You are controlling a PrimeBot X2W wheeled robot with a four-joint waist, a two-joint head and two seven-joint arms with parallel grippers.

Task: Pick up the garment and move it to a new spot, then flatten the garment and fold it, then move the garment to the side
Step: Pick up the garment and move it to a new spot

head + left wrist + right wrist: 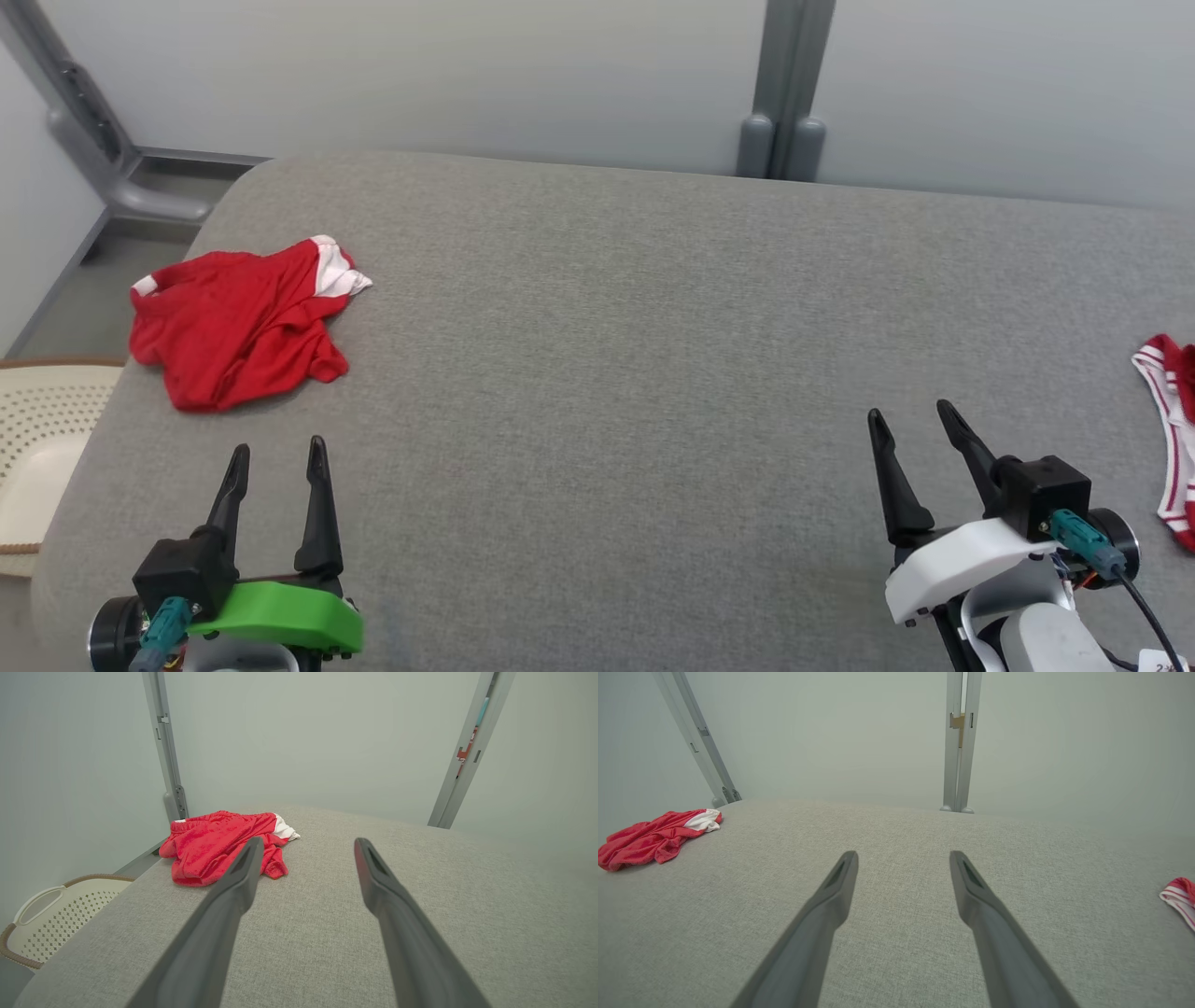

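Left fingers (320, 504) and right fingers (894, 485) spread empty, we could drag the garment (238, 322) off the counter (607, 373) with a shallow pinch

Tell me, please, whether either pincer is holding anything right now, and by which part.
Nothing is held. The left pincer and the right pincer both stand open and empty; the red garment lies crumpled ahead of the left one, untouched.
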